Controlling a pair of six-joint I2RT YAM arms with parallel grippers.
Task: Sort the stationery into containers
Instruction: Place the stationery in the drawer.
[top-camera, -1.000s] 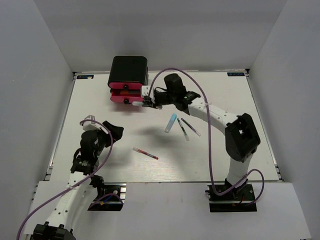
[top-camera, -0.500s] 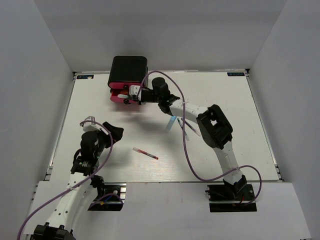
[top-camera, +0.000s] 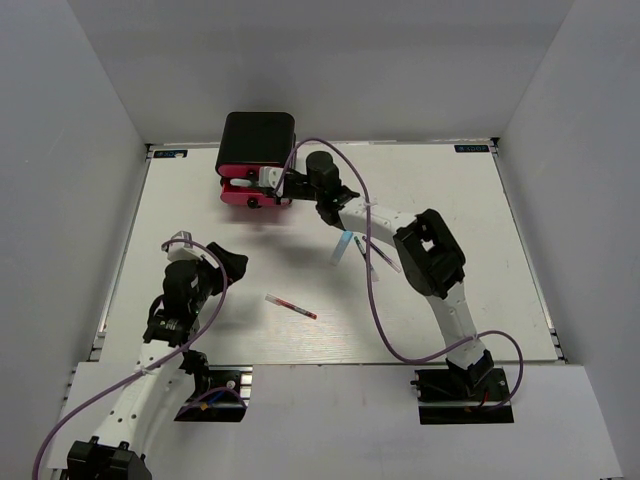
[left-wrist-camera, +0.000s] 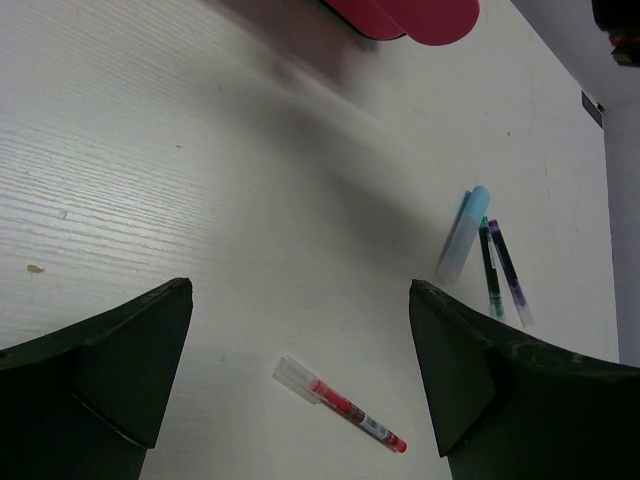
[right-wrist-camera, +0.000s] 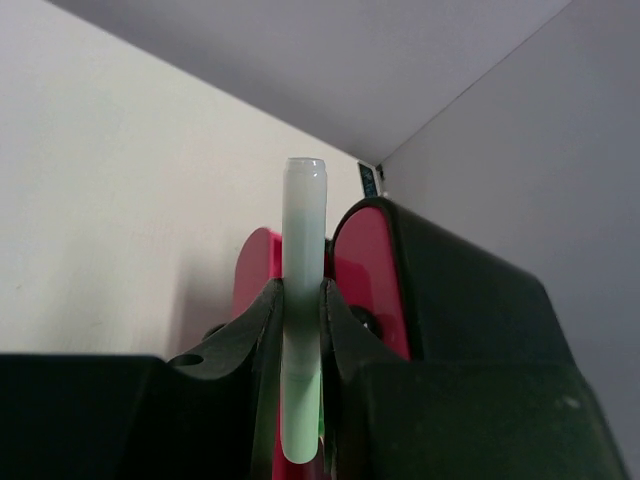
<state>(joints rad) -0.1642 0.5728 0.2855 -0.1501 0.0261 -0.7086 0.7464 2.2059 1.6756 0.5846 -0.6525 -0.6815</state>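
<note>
The black cabinet (top-camera: 258, 140) with pink drawers (top-camera: 240, 195) stands at the table's back left; a lower drawer is pulled out. My right gripper (top-camera: 272, 184) is shut on a pale green highlighter (right-wrist-camera: 302, 300) and holds it over the open drawer (right-wrist-camera: 255, 270), right in front of the cabinet (right-wrist-camera: 470, 300). My left gripper (top-camera: 222, 262) is open and empty at the near left. A red-and-clear pen (top-camera: 291, 306) lies mid-table, also in the left wrist view (left-wrist-camera: 340, 403). A light-blue highlighter (top-camera: 342, 246) and two thin dark pens (top-camera: 372, 257) lie right of centre.
The table (top-camera: 450, 200) is white, walled by grey panels at the back and sides. The right arm stretches diagonally over the blue highlighter and dark pens. Purple cables loop off both arms.
My right gripper has carried the green highlighter left from beside the cabinet to over the open pink drawer, and the arm has folded in. The left arm has barely moved.
</note>
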